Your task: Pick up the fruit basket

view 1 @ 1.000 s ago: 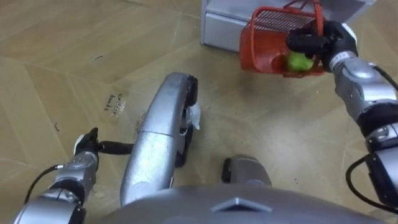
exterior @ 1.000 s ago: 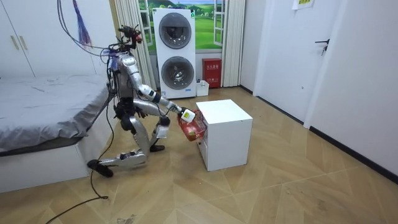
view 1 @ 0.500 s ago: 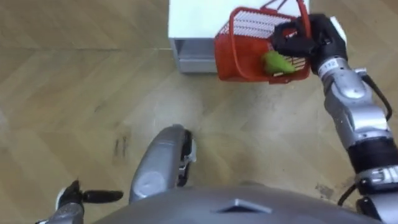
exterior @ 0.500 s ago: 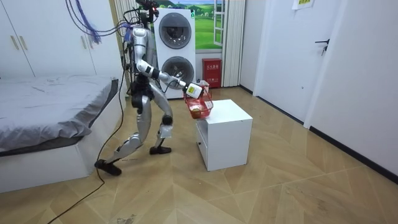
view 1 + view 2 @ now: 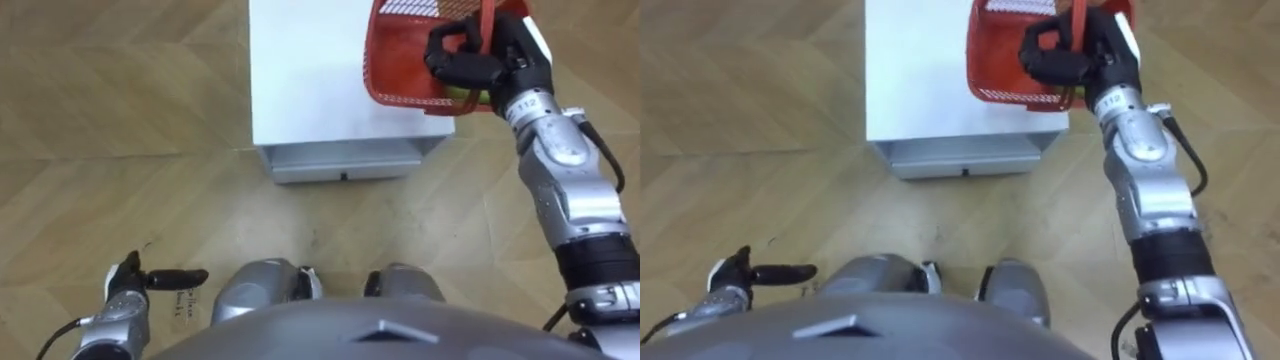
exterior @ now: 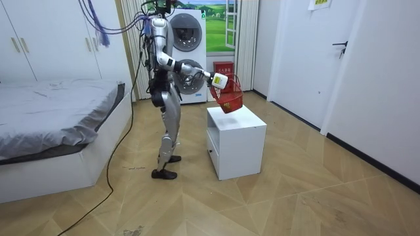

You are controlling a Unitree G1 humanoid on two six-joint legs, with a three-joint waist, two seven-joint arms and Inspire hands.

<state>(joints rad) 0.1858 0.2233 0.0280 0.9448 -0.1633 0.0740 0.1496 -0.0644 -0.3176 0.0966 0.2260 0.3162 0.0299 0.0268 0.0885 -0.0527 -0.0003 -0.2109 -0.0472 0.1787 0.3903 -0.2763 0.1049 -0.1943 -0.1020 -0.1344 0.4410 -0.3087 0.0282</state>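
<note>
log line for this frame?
stance: standing by white cabinet | right hand: shut on basket handle | basket: held over cabinet, green fruit inside | left hand: low, open

The right robot hand (image 5: 472, 60), arm outstretched, grips the handle of the red wire basket (image 5: 400, 55). The left robot hand (image 5: 128, 283) hangs low, fingers straight.

fruit basket (image 5: 400, 62) above the cabinet's (image 5: 300, 80) right side.

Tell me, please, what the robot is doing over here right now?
The robot stands upright beside the white cabinet. Its right hand has its fingers curled round the handle of the red basket and holds it over the cabinet's top, with a green fruit inside. Its left hand hangs low at its side, fingers straight.
</note>
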